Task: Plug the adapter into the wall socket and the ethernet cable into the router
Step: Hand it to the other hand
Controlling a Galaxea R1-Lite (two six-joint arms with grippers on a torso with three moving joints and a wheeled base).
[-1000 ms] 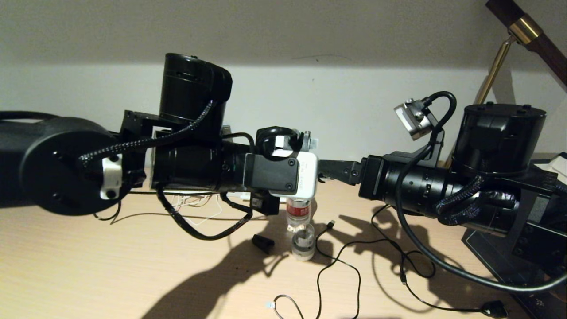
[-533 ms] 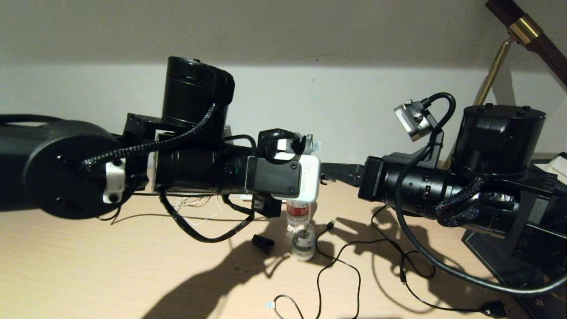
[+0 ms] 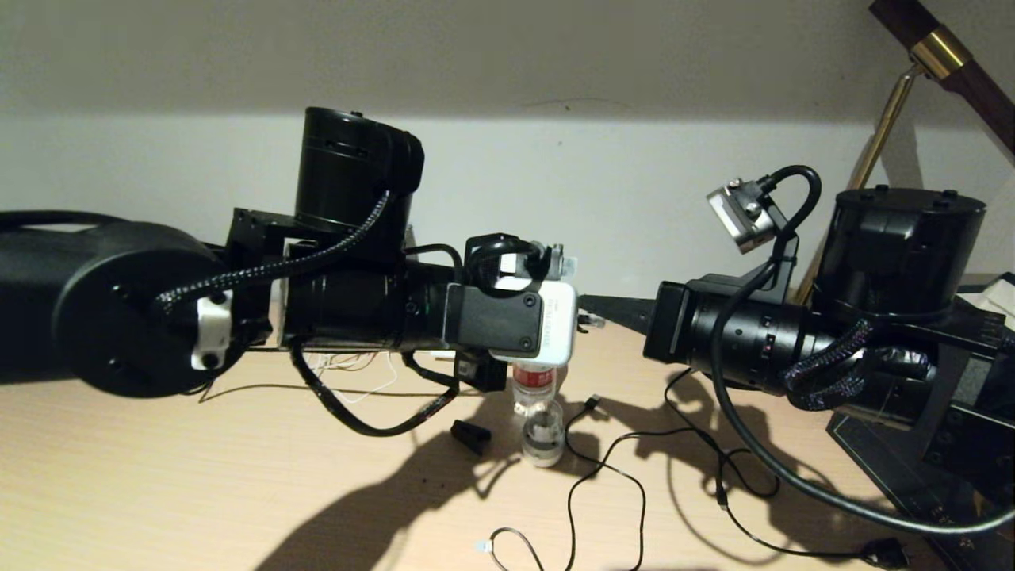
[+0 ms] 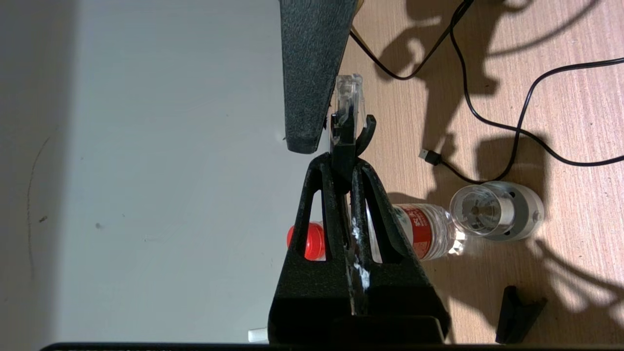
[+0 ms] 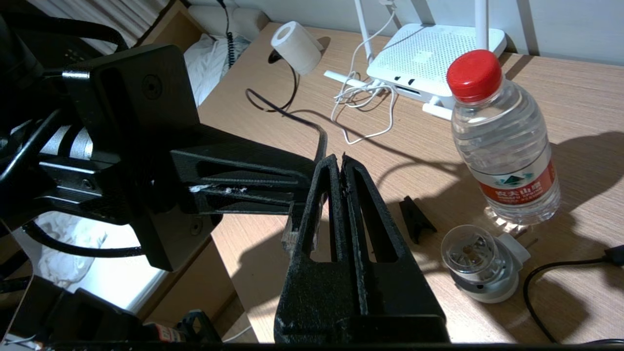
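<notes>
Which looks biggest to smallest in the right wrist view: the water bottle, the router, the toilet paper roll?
1. and 2. Water bottle and router look about alike; the bottle is nearer the camera, so I won't rank them.
3. Toilet paper roll, clearly smallest, though farthest away.

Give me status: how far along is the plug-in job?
Done: the adapter seems plugged in at the wall. In hand: the left gripper clamps the ethernet cable by its clear plug in mid-air; the right gripper is shut beside it, apparently on nothing. Left: the router has no black cable in it; the adapter at the wall only just shows.
</notes>
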